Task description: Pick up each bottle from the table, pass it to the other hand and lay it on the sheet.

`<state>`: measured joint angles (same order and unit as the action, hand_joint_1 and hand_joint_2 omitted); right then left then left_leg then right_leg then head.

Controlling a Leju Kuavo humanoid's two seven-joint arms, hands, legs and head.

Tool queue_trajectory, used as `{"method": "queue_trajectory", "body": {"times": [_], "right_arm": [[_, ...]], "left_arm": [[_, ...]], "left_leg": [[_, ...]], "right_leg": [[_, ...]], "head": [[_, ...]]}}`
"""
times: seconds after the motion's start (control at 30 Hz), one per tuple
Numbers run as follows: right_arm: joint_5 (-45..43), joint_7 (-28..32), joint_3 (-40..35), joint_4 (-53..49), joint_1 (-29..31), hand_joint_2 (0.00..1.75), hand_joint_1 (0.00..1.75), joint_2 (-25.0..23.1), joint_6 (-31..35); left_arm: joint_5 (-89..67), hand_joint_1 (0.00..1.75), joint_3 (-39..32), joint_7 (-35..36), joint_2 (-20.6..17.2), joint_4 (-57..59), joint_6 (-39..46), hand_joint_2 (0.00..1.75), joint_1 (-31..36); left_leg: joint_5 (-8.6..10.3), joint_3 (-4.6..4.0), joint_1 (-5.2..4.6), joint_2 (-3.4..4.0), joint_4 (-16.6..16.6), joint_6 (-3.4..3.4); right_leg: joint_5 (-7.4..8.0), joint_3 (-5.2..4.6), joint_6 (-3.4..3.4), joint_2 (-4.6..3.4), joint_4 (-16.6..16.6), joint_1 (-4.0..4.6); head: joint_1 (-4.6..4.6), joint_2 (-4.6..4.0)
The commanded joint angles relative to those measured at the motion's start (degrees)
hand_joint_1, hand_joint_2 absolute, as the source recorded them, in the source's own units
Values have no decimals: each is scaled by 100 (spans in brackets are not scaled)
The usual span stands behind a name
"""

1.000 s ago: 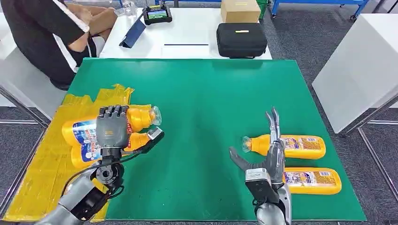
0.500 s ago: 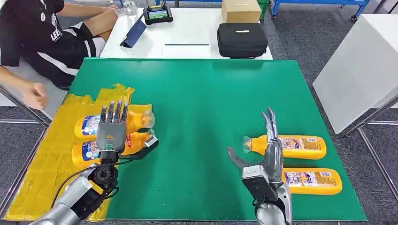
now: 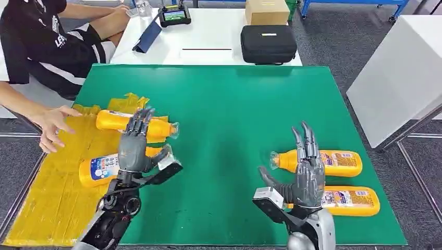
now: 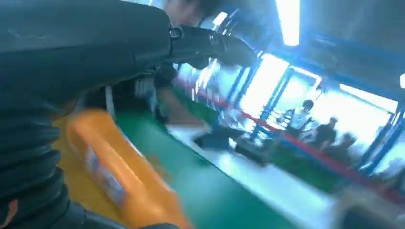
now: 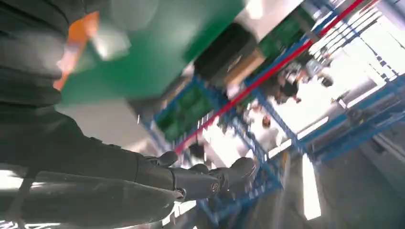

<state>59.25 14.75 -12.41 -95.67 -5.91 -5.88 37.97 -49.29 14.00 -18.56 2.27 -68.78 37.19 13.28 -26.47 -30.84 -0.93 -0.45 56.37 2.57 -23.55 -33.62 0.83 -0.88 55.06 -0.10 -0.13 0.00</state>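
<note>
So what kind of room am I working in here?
Probably a robotics lab or test hall: a green mat with a taped yellow sheet as the work surface, a handheld controller with a screen on the white table behind, and blue metal racking.

Left robot hand (image 3: 133, 151) partly hides near bottle (image 3: 101, 169); wrist views seem motion-blurred.

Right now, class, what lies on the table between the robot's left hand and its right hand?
In the head view, only bare green mat lies between the left hand and the right hand; the bottles sit outside that stretch.
</note>
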Motion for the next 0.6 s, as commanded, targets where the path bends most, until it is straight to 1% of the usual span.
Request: {"method": "queue_trajectory", "body": {"times": [0.03, 0.07, 0.17, 0.2, 0.23, 0.27, 0.33, 0.4, 0.47, 0.5, 0.53, 0.57, 0.6], "right_arm": [[897, -353, 435, -244, 206, 175, 0, 156, -13], [897, -353, 435, -244, 206, 175, 0, 156, -13], [894, -351, 417, -208, 208, 175, 0, 152, -3], [1092, -427, 440, -172, 225, 175, 0, 174, -37], [1553, -694, 453, -150, 327, 175, 0, 268, -274], [1953, -921, 506, -133, 404, 175, 0, 347, -518], [2837, -1382, 633, -94, 560, 175, 0, 550, -930], [2799, -1425, 699, -66, 614, 175, 0, 733, -1200], [2932, -1534, 867, 2, 615, 175, 0, 952, -1416], [2858, -1523, 945, 91, 650, 175, 0, 1075, -1555], [2691, -1486, 1017, 202, 692, 175, 0, 1198, -1803], [2604, -1455, 1101, 291, 718, 175, 0, 1294, -1957], [2623, -1490, 1192, 439, 782, 175, 0, 1391, -2260]], "left_arm": [[2010, 0, -1037, -1065, 710, -1822, -909, 175, -629], [2010, 0, -1037, -1065, 710, -1822, -909, 175, -629], [2012, 0, -1056, -1069, 714, -1734, -911, 175, -604], [2440, 0, -1025, -1265, 721, -1778, -1231, 175, -604], [3219, 0, -1093, -1570, 731, -1992, -1862, 175, -683], [3535, 0, -1116, -1664, 743, -2181, -2171, 175, -749], [4081, 0, -1128, -1679, 734, -2525, -2860, 175, -880], [4379, 0, -1130, -1686, 739, -2632, -3243, 175, -951], [4633, 0, -1139, -1723, 763, -2565, -3562, 175, -931], [4716, 0, -1161, -1736, 785, -2492, -3673, 175, -883], [4801, 0, -1160, -1725, 781, -2423, -3797, 175, -840], [4813, 0, -1167, -1723, 781, -2369, -3830, 175, -806], [4814, 0, -1150, -1732, 763, -2325, -3870, 175, -775]], "left_leg": [[-17, 15, 2, 14, 7, -18], [-8, 8, 1, -6, 3, -13], [-12, 18, 4, -8, 3, -20], [-9, 11, 2, -2, 1, -13], [-13, 19, 5, 3, 2, -19], [-9, 11, 5, 4, 1, -13], [-17, 22, 7, 10, 6, -23], [-8, 8, 8, 10, 2, -11], [-5, 12, 7, -3, -1, -8], [-10, 21, 8, -6, 0, -13], [-3, 13, 5, -13, -2, -7], [-8, 20, 7, -10, -1, -11], [-11, 29, 7, -11, -2, -15]], "right_leg": [[-9, 10, 1, -7, 5, 4], [-7, 7, 2, 11, -1, 3], [-9, 17, 2, 15, -2, 6], [-4, 9, 2, 7, -3, 3], [-7, 16, 2, 6, -3, 6], [-3, 8, 2, 5, -3, 5], [-10, 18, 5, 4, 0, 6], [-2, 6, 5, -1, -3, 5], [-4, 13, 5, 10, -5, 5], [-8, 23, 7, 15, -6, 5], [-4, 15, 6, 16, -6, 3], [-7, 23, 7, 16, -7, 5], [-10, 33, 9, 20, -10, 5]], "head": [[-2, 0], [-2, 0], [-2, 0], [-2, 0], [-2, 0], [-4, 0], [-2, 0], [-4, 0], [-2, 0], [-4, 0], [-2, 0], [-2, 0], [0, 0]]}}
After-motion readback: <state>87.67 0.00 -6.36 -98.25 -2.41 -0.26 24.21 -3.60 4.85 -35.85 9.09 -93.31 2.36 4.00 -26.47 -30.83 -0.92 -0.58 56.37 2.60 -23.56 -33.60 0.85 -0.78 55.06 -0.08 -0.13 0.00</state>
